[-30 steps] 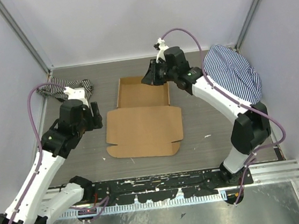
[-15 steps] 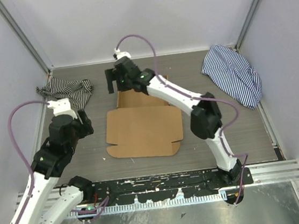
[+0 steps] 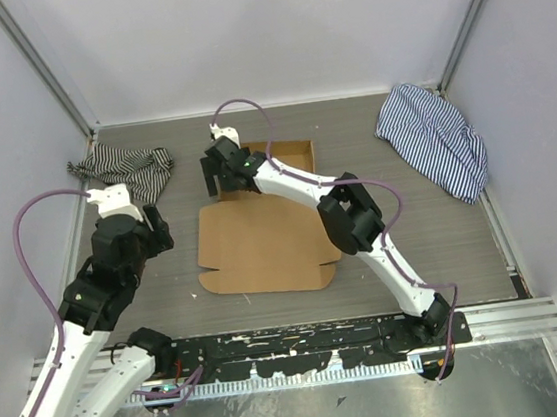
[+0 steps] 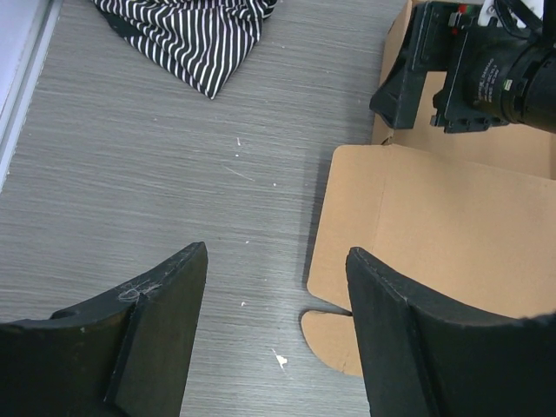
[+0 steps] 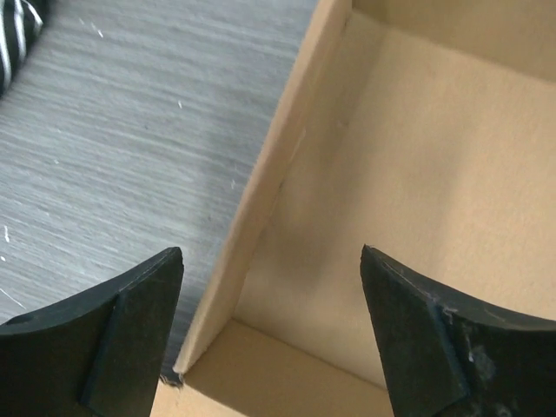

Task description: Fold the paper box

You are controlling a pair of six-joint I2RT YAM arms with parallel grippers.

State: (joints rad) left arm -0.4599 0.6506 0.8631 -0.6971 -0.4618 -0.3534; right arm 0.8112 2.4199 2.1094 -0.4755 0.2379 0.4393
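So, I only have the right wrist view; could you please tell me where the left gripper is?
Observer: The left gripper hangs open over the table, just left of the box, holding nothing.
Operator: Thank you. Is the whole box folded up?
Observer: No. Only the far part has standing walls; the near panel lies flat on the table.
Operator: Is anything lying close to the box?
Observer: A black-striped cloth lies far left and a blue-striped cloth far right, both apart from the box.
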